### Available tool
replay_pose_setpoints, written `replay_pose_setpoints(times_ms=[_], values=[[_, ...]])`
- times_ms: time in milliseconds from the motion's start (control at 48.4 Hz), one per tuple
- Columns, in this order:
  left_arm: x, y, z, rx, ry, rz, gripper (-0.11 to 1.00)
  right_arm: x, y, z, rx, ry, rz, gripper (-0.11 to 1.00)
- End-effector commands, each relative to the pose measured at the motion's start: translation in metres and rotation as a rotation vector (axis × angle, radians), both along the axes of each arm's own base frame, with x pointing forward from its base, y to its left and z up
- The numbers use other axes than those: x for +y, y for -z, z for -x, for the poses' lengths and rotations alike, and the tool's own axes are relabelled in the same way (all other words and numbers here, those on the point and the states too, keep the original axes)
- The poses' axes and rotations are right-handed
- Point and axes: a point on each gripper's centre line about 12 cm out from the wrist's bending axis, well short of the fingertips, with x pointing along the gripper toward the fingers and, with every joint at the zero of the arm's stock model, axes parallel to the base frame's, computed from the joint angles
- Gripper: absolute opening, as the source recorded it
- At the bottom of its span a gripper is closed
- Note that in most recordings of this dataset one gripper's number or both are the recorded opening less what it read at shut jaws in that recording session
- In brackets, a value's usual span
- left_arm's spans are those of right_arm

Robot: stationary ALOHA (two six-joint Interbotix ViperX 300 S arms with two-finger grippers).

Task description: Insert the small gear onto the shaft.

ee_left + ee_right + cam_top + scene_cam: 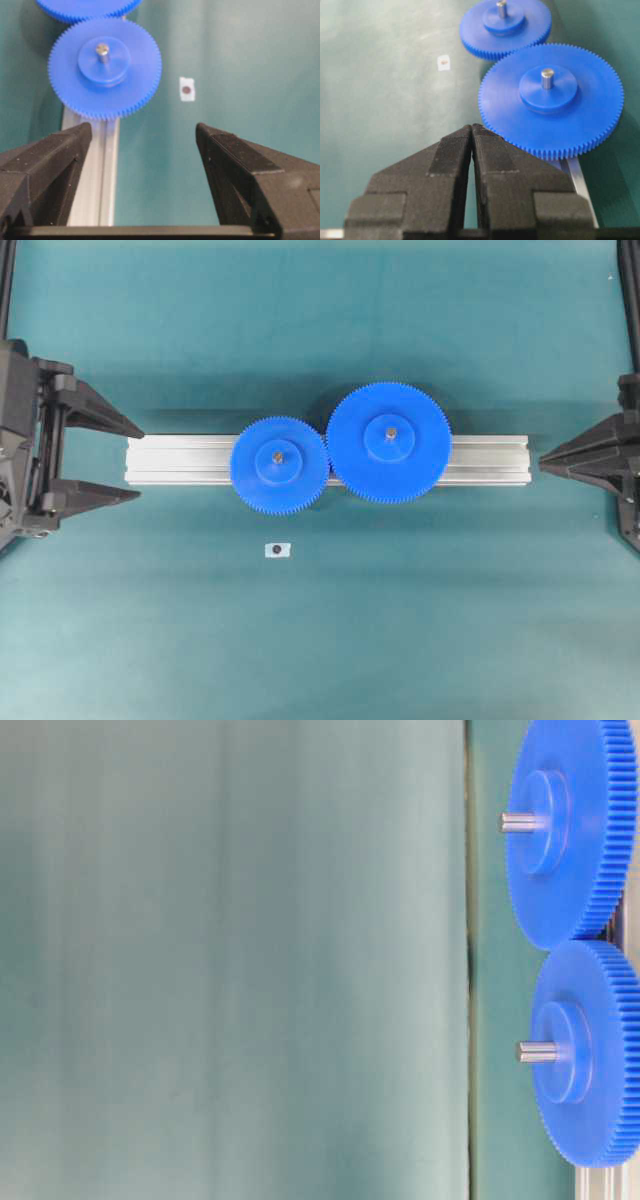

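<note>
On the green worktop (320, 640) lies a long silver rail (180, 460), and both blue gears sit on top of it. Biggest of the round things is the wide gear (389, 443), toward the right of the overhead view. Its teeth seem to mesh with the small gear (279, 462) just to the left of it. The small gear already sits on the shaft (102, 50) — the grey pin pokes up through the raised hub in its middle. So the job looks done, or very nearly.

The left gripper (130, 462) waits off the left end of the rail with its black fingers (60, 150) spread wide and nothing between them. The right gripper (545, 462) waits off the right end with its fingers pressed together, also holding nothing.

The small gear looks like hard plastic, so it is likely light and stiff and will not bend. Its flat face may be slippery. The fine teeth are the part that could get hurt, so a hard squeeze there seems a bad idea. A good place to hold is probably across the toothed rim with a gentle grip, or around the round hub — that way it stays flat on the pin.

Smallest of all is a little white tag (278, 550) with a dark dot, alone on the worktop near the small gear.
</note>
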Motion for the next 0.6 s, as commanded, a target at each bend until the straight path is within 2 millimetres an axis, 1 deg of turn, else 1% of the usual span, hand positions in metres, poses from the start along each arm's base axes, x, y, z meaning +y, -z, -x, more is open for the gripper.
replay_pose_setpoints(times_ms=[0,579], values=[[-0.0006,-0.0057,0.0,-0.025,0.002,0.002,0.83,-0.0001,-0.0045,-0.0018,-0.014,0.002,-0.006,0.11],[-0.0006,-0.0037,0.003,-0.023,0.002,0.001,0.83,-0.0004,-0.0031,-0.0016,-0.014,0.004,-0.004,0.11]])
